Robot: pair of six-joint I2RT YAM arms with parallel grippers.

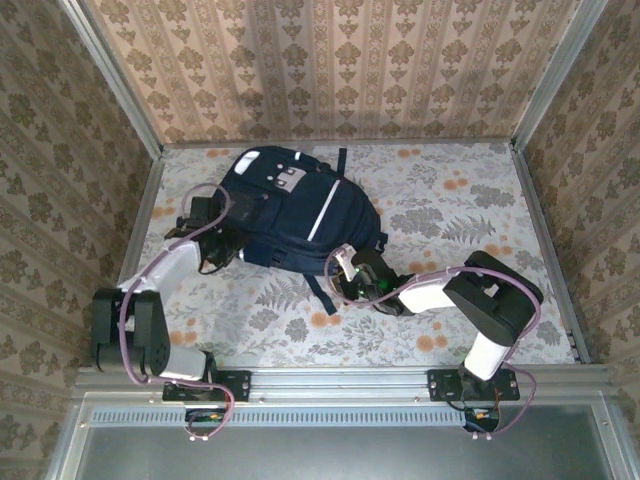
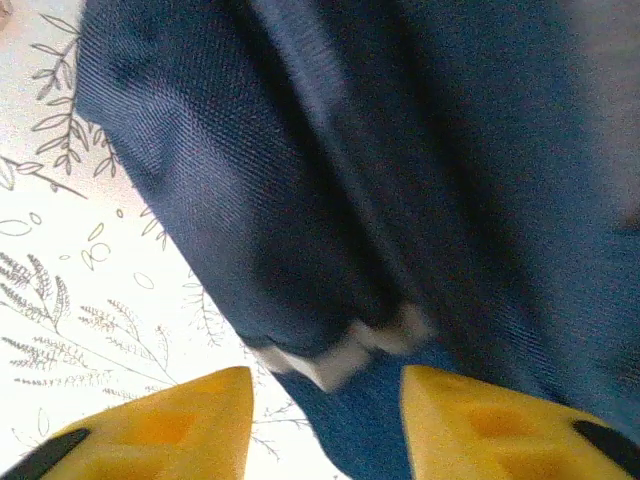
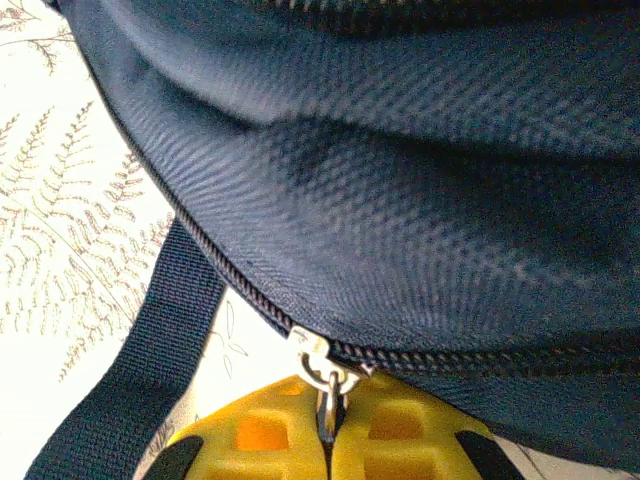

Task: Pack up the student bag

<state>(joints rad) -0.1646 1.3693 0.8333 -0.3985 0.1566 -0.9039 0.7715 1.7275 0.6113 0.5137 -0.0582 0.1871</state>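
Note:
The student bag (image 1: 290, 210), a large dark navy backpack with a white stripe and white buckle patches, lies on the floral table. My left gripper (image 1: 222, 243) is at the bag's left side. In the left wrist view its yellow fingers (image 2: 180, 420) stand apart, open, with navy bag fabric (image 2: 350, 150) and a white patch (image 2: 345, 355) just beyond the gap. My right gripper (image 1: 347, 272) is at the bag's near right edge. In the right wrist view it (image 3: 328, 425) is shut on the metal zipper pull (image 3: 327, 400), which hangs from the slider (image 3: 318, 358) on the bag's zipper line.
A dark strap (image 3: 130, 380) trails from the bag over the table (image 1: 470, 200) towards the near side. Wallpapered walls and a metal frame (image 1: 545, 240) close in the table on three sides. The front rail (image 1: 340, 378) carries both arm bases.

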